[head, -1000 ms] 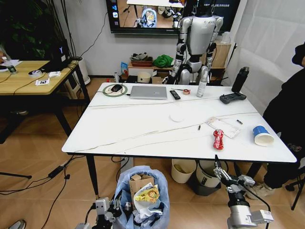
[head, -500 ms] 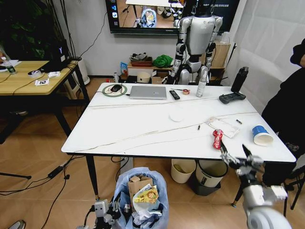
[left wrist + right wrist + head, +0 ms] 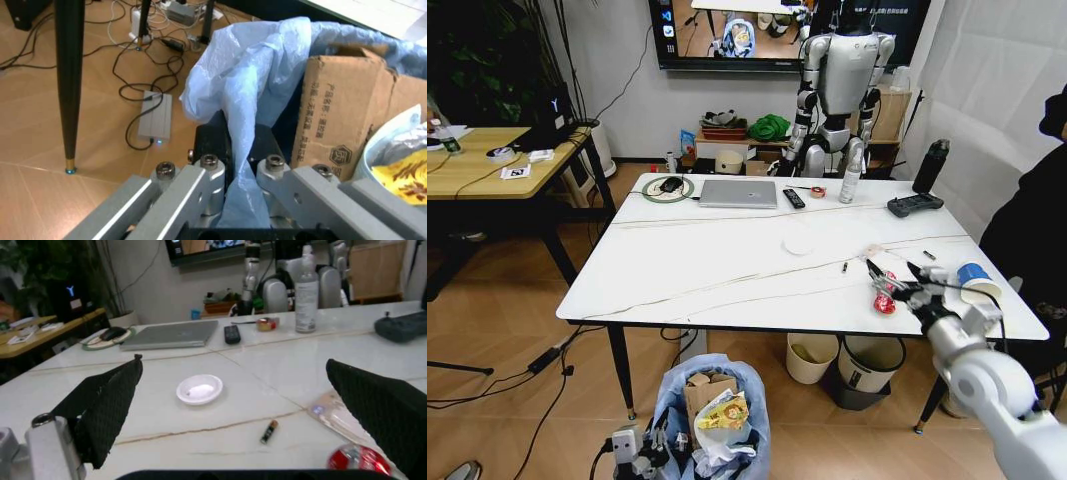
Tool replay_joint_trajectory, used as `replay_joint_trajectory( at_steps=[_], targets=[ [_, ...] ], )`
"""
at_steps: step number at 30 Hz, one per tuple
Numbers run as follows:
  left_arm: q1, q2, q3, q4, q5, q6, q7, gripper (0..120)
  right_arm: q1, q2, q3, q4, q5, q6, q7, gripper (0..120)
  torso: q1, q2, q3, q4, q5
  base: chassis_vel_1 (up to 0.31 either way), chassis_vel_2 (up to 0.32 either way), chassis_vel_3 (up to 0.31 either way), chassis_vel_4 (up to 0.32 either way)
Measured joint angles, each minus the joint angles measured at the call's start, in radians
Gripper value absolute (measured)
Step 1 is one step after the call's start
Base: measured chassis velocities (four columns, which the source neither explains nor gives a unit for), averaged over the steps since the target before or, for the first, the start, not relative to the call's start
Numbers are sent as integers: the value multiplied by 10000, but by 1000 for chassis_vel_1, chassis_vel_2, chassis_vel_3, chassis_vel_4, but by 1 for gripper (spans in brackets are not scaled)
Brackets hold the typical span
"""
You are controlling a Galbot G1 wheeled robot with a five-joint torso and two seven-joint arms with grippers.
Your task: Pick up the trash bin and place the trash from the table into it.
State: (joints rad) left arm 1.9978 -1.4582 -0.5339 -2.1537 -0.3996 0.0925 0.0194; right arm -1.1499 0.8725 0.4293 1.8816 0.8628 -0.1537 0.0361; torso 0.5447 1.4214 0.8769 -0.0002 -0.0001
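Down on the floor before the white marble-veined worktop (image 3: 727, 270), the left pincer (image 3: 230, 172) grips the rim of the one blue-bagged trash bin (image 3: 712, 420), already stuffed with cardboard and wrappers. The right pincer (image 3: 897, 282) hangs spread wide over the worktop's right edge, above one crushed red can (image 3: 885, 296). One clear plastic pack (image 3: 905, 268) and one blue-white paper cup (image 3: 978, 284) lie nearby.

Brown cardboard (image 3: 340, 105) in the trash bin (image 3: 260, 75): we see a line of small printed characters down its face and a hexagonal logo mark near the lower edge, neither of which we can read
Black box (image 3: 554, 112) on the wooden desk (image 3: 487, 160): we make out a lit mark like a "Y"
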Motion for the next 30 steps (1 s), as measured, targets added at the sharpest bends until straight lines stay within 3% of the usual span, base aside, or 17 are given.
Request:
replay_joint_trajectory(
  at_steps=[4, 8, 14, 23, 30],
  targets=[
    [34, -114, -99, -102, 37, -1, 7, 1, 1084, -58, -955, -466, 104, -117, -125, 100, 0, 0, -1, 0, 0, 0, 0, 0, 0],
    [68, -281, -156, -240, 216, -1, 13, 1, 2984, 201, -2894, -1699, -154, -146, -222, 100, 0, -1, 0, 3, 0, 0, 0, 0, 0],
    [89, -421, -194, -354, 384, -29, 15, 1, 4441, 648, -4086, -2917, -667, -93, -421, 100, 1, -1, 0, 1, -1, 0, 0, 0, 0],
    [70, -471, -262, -431, 421, -35, 16, 1, 5464, 1508, -4613, -4124, -1392, -1149, -654, 100, 0, -1, 0, 1, 2, 0, 0, 0, 0],
    [45, -542, -272, -472, 459, -19, 15, 1, 6332, 2989, -4879, -5853, -2069, -1639, -1105, 100, 0, -1, 0, 2, -1, 0, 0, 0, 0]
  ],
)
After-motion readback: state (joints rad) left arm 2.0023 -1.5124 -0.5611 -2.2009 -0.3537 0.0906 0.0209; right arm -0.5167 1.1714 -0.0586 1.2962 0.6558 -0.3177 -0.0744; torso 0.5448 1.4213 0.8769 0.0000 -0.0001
